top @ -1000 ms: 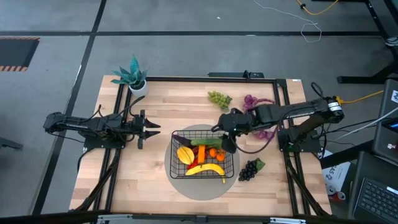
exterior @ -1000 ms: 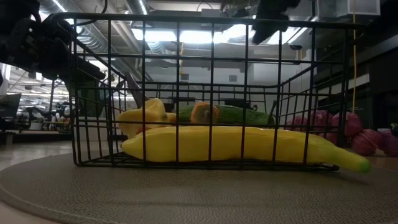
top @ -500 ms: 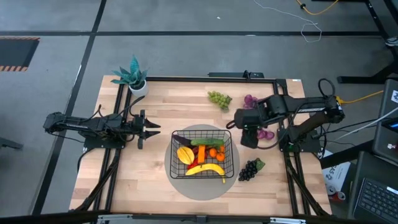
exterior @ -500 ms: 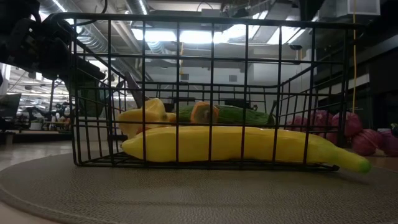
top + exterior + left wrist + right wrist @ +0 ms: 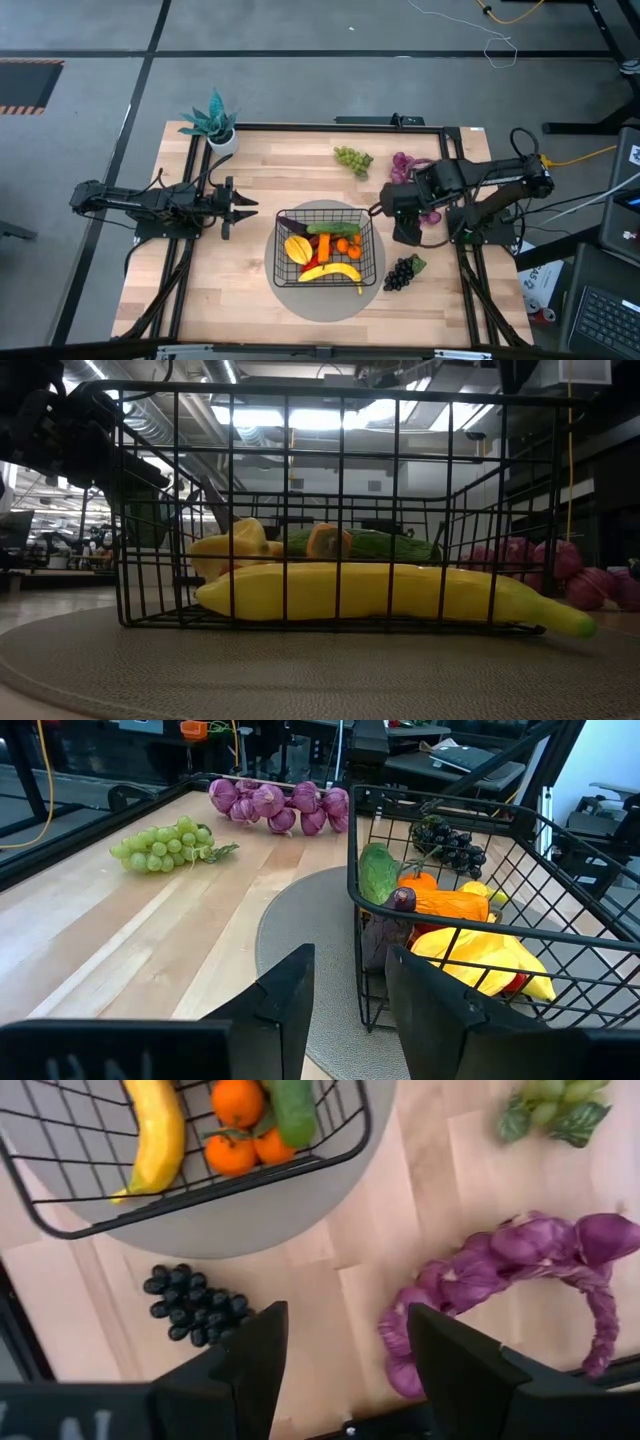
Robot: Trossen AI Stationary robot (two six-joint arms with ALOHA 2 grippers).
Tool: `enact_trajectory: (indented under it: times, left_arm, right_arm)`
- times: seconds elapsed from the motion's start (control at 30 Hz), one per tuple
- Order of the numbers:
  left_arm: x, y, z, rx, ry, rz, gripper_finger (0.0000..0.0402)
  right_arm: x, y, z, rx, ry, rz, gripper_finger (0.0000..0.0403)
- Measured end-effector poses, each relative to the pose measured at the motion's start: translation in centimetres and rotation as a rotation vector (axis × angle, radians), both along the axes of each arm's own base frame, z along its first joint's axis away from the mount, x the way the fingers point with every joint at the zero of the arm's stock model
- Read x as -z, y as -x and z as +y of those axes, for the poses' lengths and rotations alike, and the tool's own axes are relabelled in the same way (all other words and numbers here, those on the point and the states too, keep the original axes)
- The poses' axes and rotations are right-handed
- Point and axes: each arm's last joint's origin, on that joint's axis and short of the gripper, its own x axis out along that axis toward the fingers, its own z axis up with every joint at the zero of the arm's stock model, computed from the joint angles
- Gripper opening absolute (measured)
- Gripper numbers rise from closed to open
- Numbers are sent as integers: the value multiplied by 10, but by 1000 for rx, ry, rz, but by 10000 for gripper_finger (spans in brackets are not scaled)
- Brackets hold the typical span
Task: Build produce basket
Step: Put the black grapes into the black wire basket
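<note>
Purple onion braid (image 5: 418, 190) beside basket (image 5: 326, 249) on worktop (image 5: 260, 180), lumpy, light, likely limp, best pinched mid-cluster; right tool (image 5: 405, 232) just above, parted and empty; left tool (image 5: 236, 208) idle, parted, well apart.

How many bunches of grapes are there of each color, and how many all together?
Green grapes: 1
Dark grapes: 1
Total: 2 bunches, both lying on the table, none in the basket.
</note>
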Motion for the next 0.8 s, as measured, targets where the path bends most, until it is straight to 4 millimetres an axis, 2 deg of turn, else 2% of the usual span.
enact_trajectory:
  times: [0.27, 0.63, 0.8]
  left_arm:
    - [0, 0, 0, 1, 0, 0, 121]
    - [0, 0, 0, 0, 0, 0, 121]
    - [0, 0, 0, 0, 0, 0, 121]
  right_arm:
    - [0, 11, 35, -71, -3, -8, 208]
    - [0, 26, 71, 32, 4, -62, 208]
    - [14, 31, 80, 52, 15, -32, 208]
